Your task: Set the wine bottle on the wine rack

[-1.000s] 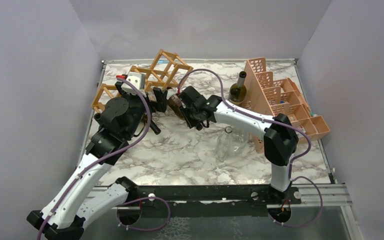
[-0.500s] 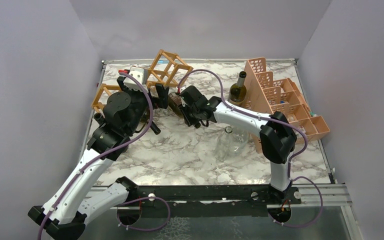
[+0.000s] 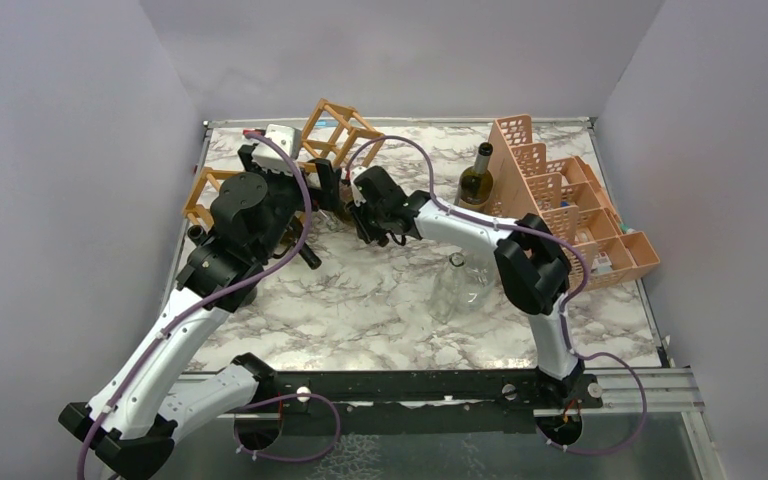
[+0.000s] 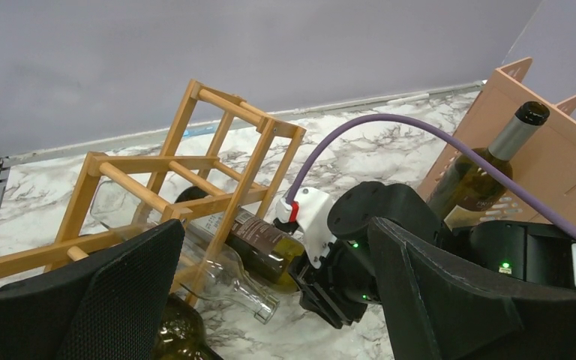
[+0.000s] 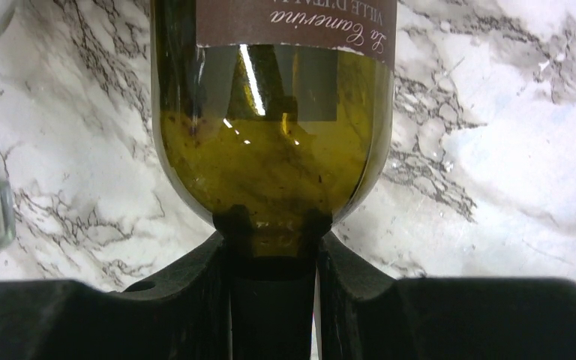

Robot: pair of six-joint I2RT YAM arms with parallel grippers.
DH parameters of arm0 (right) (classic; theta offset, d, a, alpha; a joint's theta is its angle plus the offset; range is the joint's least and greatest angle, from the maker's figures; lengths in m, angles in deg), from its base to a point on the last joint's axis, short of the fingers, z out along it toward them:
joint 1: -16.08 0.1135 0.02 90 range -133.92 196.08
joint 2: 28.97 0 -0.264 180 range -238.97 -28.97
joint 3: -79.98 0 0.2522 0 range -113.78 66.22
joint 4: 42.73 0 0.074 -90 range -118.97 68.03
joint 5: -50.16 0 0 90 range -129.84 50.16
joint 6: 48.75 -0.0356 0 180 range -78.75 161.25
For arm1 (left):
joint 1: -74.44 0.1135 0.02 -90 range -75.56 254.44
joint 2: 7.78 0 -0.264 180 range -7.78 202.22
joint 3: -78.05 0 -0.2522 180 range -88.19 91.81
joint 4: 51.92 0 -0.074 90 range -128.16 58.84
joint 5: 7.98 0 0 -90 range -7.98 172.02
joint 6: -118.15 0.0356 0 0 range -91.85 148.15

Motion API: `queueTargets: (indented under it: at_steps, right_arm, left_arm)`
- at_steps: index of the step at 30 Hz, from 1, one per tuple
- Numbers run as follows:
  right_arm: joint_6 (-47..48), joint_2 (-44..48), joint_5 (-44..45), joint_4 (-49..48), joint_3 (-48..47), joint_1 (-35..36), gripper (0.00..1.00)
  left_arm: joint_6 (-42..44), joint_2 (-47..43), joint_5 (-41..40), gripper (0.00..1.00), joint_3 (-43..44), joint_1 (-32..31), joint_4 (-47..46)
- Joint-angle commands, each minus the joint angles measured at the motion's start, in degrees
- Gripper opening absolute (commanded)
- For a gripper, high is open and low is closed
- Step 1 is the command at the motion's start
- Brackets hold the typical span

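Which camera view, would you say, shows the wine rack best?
Left wrist: the wine rack stands close, its lattice clear. Top external shows it small, partly behind the left arm; right wrist shows none of it.

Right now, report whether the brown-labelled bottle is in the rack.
Partly in: wine bottle lies base-first inside a wine rack cell; right gripper holds its neck outside.

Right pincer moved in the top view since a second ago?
Yes. The right pincer, shut on the wine bottle, shifted left and slightly toward the far wall: farther from the upright green bottle, closer to the wine rack.
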Motion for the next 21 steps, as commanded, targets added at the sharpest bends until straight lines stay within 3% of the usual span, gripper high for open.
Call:
queueTargets:
  at_steps: [1, 21]
  right_arm:
    - [1.91, -1.5, -1.97, -7.84, -6.57, -0.48, 0.07]
    - [5.11, -9.65, 0.16, -8.89, -15.03, -1.12, 0.2]
  left_arm:
    - [-0.26, 0.4, 1.31, 0.99, 2.27, 0.05, 0.21]
    - [-1.6, -0.3, 2.41, 0.99, 1.78, -0.01, 0.39]
